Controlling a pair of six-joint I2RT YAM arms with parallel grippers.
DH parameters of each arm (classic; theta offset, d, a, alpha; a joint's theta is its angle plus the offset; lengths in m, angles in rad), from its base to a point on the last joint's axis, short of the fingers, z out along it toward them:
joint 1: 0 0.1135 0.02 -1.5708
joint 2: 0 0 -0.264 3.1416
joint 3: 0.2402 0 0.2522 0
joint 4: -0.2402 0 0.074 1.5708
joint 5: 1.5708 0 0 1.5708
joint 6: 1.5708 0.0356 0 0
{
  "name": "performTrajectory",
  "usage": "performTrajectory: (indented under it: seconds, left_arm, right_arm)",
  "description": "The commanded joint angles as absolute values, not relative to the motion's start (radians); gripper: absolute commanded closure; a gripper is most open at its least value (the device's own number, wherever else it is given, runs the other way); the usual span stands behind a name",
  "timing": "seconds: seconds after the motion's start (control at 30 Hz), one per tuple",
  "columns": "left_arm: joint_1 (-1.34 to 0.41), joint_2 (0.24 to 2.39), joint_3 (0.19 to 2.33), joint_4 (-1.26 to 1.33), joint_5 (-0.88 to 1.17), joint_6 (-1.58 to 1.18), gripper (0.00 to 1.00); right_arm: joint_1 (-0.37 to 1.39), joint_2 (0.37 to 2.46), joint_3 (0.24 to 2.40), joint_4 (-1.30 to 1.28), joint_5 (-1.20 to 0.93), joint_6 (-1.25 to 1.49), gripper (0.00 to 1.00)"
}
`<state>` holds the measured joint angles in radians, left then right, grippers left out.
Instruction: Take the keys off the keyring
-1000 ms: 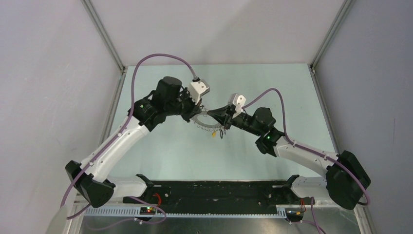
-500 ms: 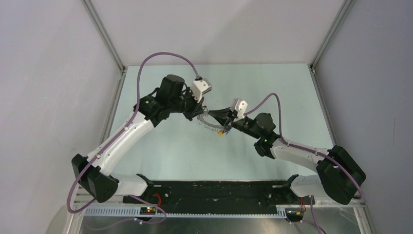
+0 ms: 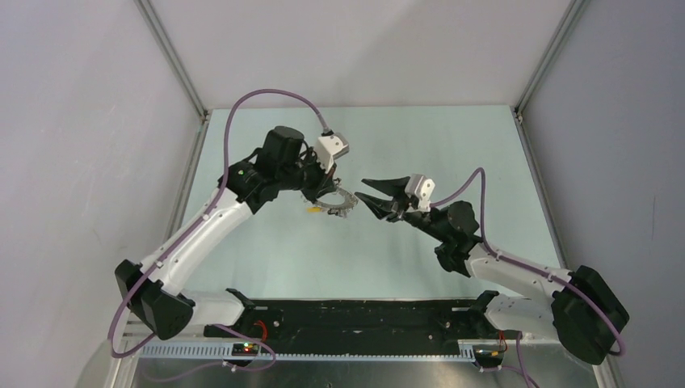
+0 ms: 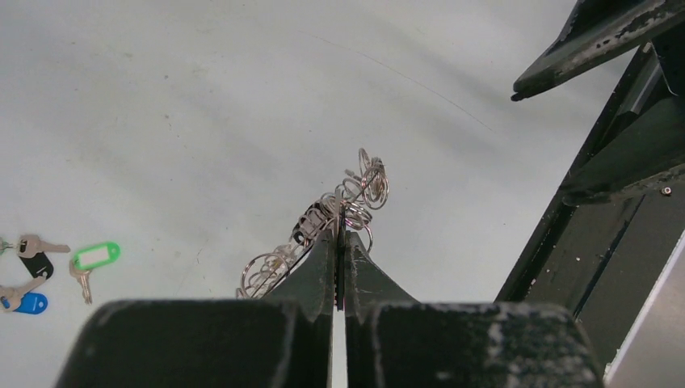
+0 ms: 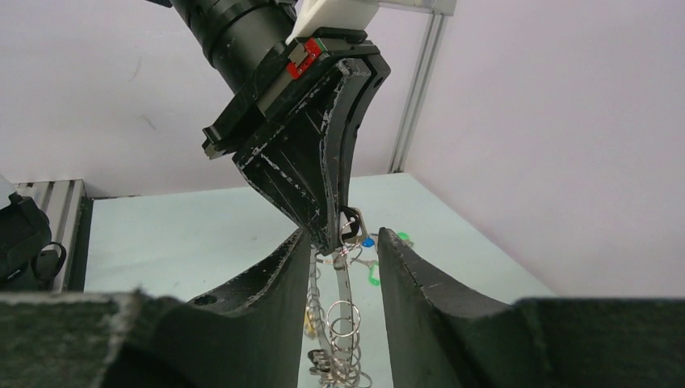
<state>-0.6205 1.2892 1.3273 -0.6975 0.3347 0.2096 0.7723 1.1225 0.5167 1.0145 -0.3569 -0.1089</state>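
Keyring (image 3: 346, 203), a flat grey disc fringed with small wire loops, hangs above the pale table (image 3: 266, 242); it sits near the middle of the workspace, pinched at its rim by the left gripper (image 3: 331, 194), whose fingers are pressed tight together on the metal; in the left wrist view the ring is seen edge-on, its loops bunched just past the fingertips. Right gripper (image 3: 362, 187) faces the ring from the other side, near it but not touching; its two black fingers stand spread with nothing between them. From the right wrist view the ring dangles straight ahead, in line with the gap between those fingers.

Four keys lie on the table well apart from the ring: a black-tagged key (image 4: 35, 263), two green-tagged keys (image 4: 94, 256) and a blue-tagged key (image 4: 29, 303). A yellow tag (image 3: 311, 208) shows just beside the ring, under the left gripper; whether it hangs from a loop or rests on the table cannot be told.

The step in hand looks like lining up the right gripper for another key. To do it well, the left gripper should keep its firm pinch so the ring does not swing; the right fingers should close on a single key or its tag, not on the tangle of loops; the pull should then follow the loop's curve rather than go straight out, since a straight tug would likely drag the whole ring; a slow approach, watched through the right wrist view, would help keep the target centred.
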Motion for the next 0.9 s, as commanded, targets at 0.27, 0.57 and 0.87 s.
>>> performTrajectory:
  seconds: [0.27,0.57,0.87]
  left_arm:
    - [-0.621,1.233,1.337,-0.656,0.331,0.198,1.0]
    - [-0.621,1.229,1.342,-0.655,0.351,0.192,1.0]
    - [-0.62,1.212,1.341,-0.657,0.346,0.191,1.0]
  right_arm:
    - [0.773,1.171,0.663,0.809,-0.393,-0.08,0.61]
    - [0.782,1.269,0.787,0.706,-0.414,-0.006,0.59]
    - [0.813,1.314,0.828,0.639,-0.342,-0.052,0.6]
